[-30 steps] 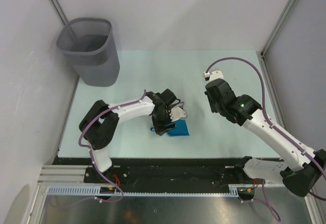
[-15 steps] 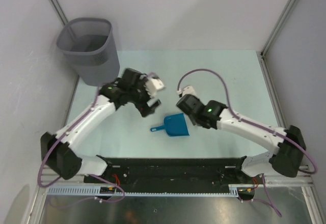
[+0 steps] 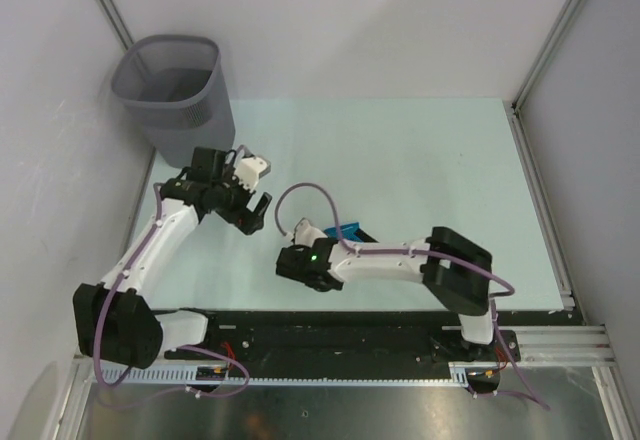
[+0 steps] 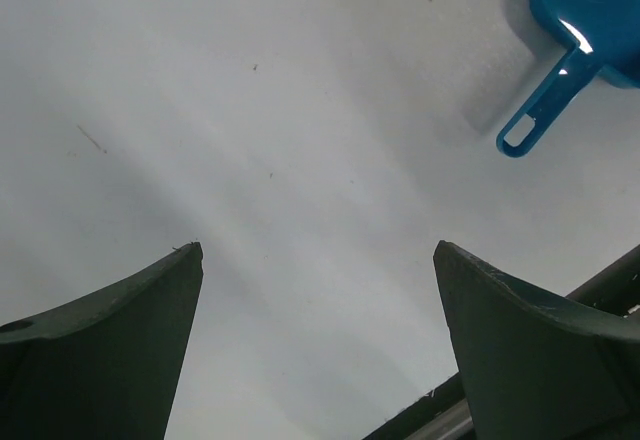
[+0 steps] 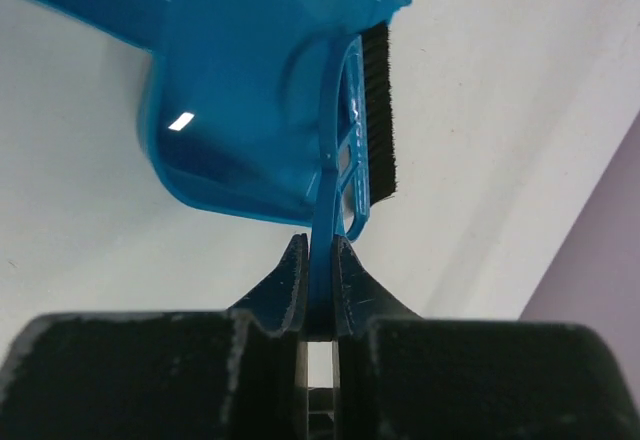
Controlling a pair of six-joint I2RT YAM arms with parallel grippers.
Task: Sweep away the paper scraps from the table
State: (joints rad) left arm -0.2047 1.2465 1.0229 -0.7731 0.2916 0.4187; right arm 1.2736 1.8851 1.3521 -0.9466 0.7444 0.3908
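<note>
The right gripper (image 5: 318, 245) has its jaws clenched on the thin blue handle of the brush (image 5: 347, 130). The brush's black bristles face away from the blue dustpan (image 5: 240, 90), which lies just beside it on the table (image 3: 430, 160). Whether brush and pan touch cannot be told.

From the overhead camera, the right arm lies folded across the near middle of the table. It covers most of the dustpan, so only a blue corner shows past its forearm.

The left gripper (image 3: 256, 210) hangs over the left part of the table with its jaws released and spread wide, nothing between them. Its wrist camera looks down on bare table, with the dustpan's looped handle at the upper right, well apart from the fingers (image 4: 110, 350).

A grey mesh wastebasket (image 3: 185, 110) stands at the far left corner of the table, near the left gripper.

The paper scraps cannot be made out in any view.
</note>
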